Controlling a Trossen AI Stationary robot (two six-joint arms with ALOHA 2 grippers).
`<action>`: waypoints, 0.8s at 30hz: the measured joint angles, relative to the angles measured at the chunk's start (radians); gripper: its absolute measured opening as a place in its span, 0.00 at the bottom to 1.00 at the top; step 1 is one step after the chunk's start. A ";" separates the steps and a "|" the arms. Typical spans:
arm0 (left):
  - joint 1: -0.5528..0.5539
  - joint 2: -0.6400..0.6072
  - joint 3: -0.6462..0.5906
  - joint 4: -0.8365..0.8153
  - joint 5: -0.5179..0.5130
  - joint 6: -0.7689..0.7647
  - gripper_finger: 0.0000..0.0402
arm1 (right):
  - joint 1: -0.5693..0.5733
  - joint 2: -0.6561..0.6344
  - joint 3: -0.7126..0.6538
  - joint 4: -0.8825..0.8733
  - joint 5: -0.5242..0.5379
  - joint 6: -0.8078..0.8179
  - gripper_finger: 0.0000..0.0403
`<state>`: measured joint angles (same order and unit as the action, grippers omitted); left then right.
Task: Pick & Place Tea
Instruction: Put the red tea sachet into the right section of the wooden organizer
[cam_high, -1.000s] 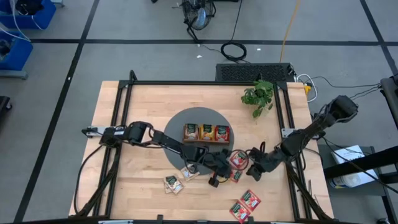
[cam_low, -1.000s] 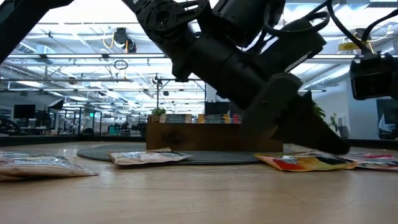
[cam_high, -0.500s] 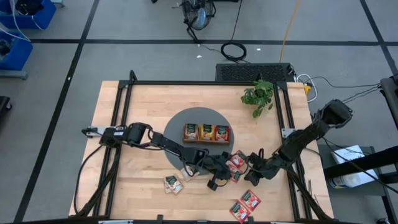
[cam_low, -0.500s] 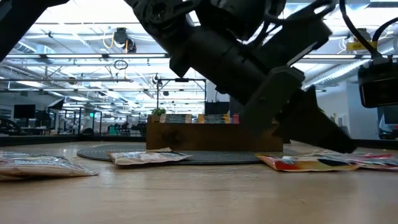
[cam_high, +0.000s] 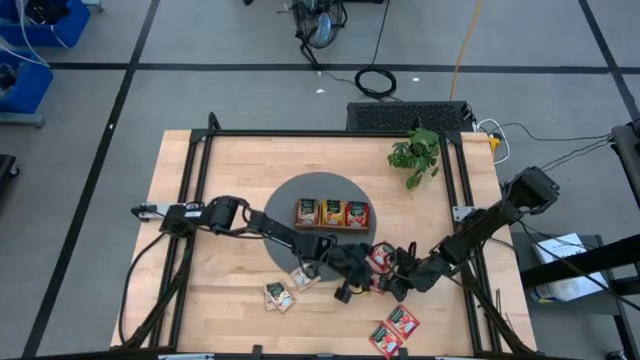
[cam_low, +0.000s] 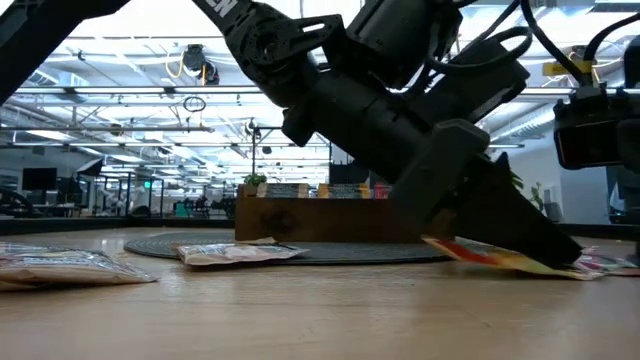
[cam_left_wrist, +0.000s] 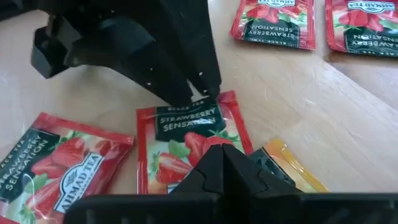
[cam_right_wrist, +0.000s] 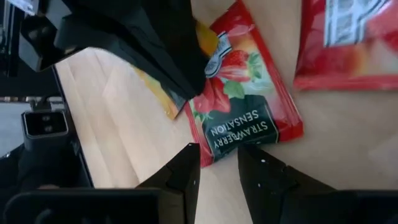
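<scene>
**Crowded patch in front of the tray, open wood elsewhere**

Pale wooden table (cam_high: 230, 170) lies bare along its far edge and left side, so we see free room there. Our left gripper (cam_left_wrist: 222, 163) is clenched on the edge of a strawberry sachet (cam_left_wrist: 186, 140), with an orange sachet (cam_left_wrist: 292, 171) just beside its fingertips; from the low view the nipped packet (cam_low: 500, 258) tilts up off the wood. Our right gripper (cam_right_wrist: 217, 163) hovers with its fingers parted and nothing between them, the same red sachet (cam_right_wrist: 245, 118) just ahead of its tips. Two more red sachets (cam_high: 393, 330) lie near the front edge, beige ones (cam_high: 279, 294) to the left of the left fingers. Beyond both sits the wooden tray (cam_high: 331, 214).
</scene>
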<state>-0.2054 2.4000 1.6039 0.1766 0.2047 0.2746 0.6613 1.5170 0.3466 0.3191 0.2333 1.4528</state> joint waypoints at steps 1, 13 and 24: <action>0.003 0.000 0.000 0.002 0.006 -0.001 0.01 | -0.002 0.000 0.000 -0.005 0.007 -0.003 0.24; 0.003 0.001 -0.001 0.001 0.009 -0.022 0.02 | -0.017 0.001 -0.001 -0.079 0.088 -0.029 0.24; 0.000 0.002 -0.002 0.015 0.008 -0.018 0.01 | -0.033 0.001 -0.001 -0.080 0.081 -0.182 0.22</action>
<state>-0.2051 2.4023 1.6024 0.1914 0.2123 0.2562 0.6279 1.5185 0.3452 0.2395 0.3146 1.2704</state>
